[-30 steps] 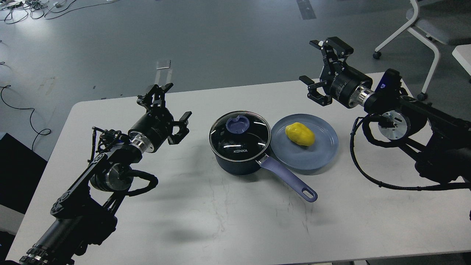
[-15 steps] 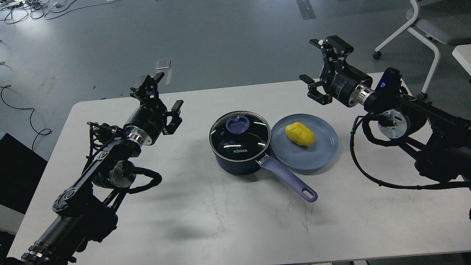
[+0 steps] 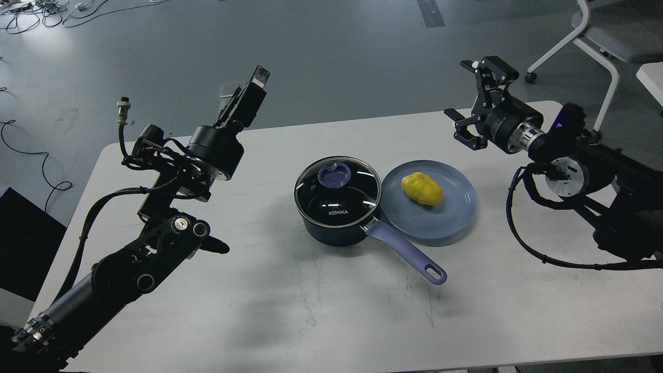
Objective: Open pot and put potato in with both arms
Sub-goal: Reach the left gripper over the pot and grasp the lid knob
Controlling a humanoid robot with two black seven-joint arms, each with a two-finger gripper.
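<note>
The navy pot [image 3: 336, 228] stands at the table's middle with its glass lid [image 3: 357, 199] on; the lid has a lavender knob [image 3: 334, 175]. The pot's lavender handle [image 3: 409, 254] points to the front right. The yellow potato [image 3: 422, 189] lies on a blue-grey plate [image 3: 450, 220] just right of the pot. My left gripper [image 3: 248, 98] is raised to the left of the pot and is seen side-on, so its fingers cannot be told apart. My right gripper [image 3: 474, 98] is open and empty, above and behind the plate.
The white table [image 3: 331, 311] carries only the pot and plate. A white chair [image 3: 595, 36] stands behind the table at the right. Cables [image 3: 31, 10] lie on the grey floor at the far left.
My left arm has lifted and its wrist has turned, carrying the gripper up and to the right. My right gripper has shifted a little to the right and stays open.
</note>
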